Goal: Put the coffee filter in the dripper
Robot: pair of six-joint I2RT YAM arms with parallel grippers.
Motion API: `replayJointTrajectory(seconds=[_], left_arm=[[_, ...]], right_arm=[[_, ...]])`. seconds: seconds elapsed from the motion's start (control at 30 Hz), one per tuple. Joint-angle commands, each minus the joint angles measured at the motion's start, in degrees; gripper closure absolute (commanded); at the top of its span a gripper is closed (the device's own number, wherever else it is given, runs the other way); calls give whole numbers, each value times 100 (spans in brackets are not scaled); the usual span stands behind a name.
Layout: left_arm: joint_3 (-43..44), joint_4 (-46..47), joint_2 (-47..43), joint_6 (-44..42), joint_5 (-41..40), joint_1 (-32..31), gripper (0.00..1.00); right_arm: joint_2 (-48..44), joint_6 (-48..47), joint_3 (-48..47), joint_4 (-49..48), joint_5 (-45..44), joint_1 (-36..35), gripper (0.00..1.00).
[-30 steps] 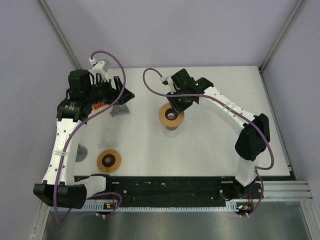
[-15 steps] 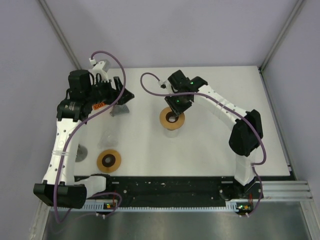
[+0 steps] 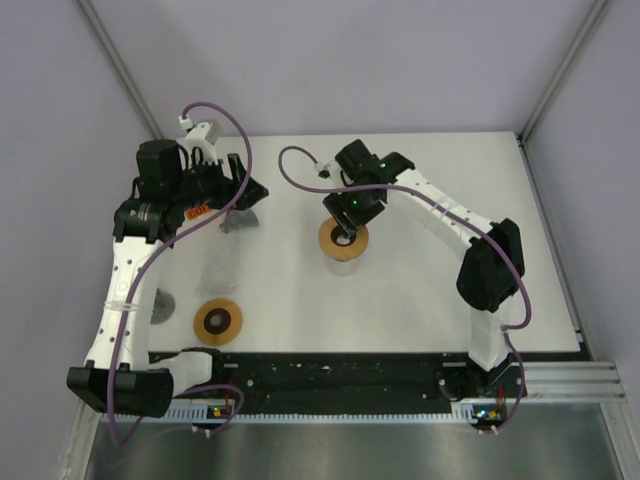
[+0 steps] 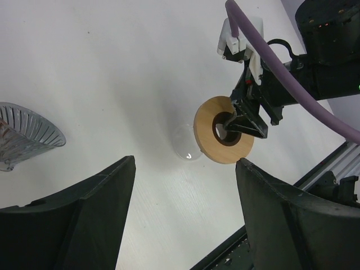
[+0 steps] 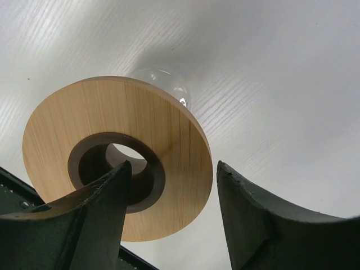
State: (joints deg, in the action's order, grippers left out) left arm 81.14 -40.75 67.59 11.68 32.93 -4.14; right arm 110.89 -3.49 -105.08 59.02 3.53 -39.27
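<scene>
From above, the left gripper [image 3: 243,193] hangs over the far left of the white table [image 3: 420,290], next to a clear glass dripper [image 3: 238,220]. An orange tag beneath that arm carries lettering that is partly hidden. The right gripper [image 3: 345,226] sits over a flat wooden ring [image 3: 343,250] resting on a clear glass base mid-table. A second wooden ring [image 3: 203,322] lies near the front left. The coffee filter cannot be made out in any view.

In the left wrist view, the black fingers stand wide apart with only bare table between them. The dripper is a ribbed glass cone at the left edge. A purple cable [image 4: 281,67] runs along the other arm.

In the right wrist view, the fingers are parted. One reaches to the ring's dark round hole and the other sits just outside its pale, straight-grained rim, which it does not seem to touch. The rounded glass base [image 5: 160,76] shows behind the ring.
</scene>
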Motion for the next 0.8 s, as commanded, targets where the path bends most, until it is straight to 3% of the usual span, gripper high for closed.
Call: replayJointTrajectory(seconds=[0.0, 0.17, 0.33, 0.57, 0.77], left_arm=[[130, 42, -62, -245, -111, 45, 22], [358, -406, 26, -701, -462, 115, 21], [263, -688, 17, -1115, -1217, 212, 20], [-475, -995, 122, -1949, -2184, 317, 18], [-829, -724, 640, -2136, -2739, 309, 19]], right_arm=[[-129, -64, -452, 4, 148, -37, 37], [-392, -3, -654, -92, 52, -37, 34], [-1094, 208, -436, -715, -308, -46, 23], [-2079, 496, 820, -1744, -1249, 50, 8], [-2642, 673, 1840, -2281, -1434, 182, 7]])
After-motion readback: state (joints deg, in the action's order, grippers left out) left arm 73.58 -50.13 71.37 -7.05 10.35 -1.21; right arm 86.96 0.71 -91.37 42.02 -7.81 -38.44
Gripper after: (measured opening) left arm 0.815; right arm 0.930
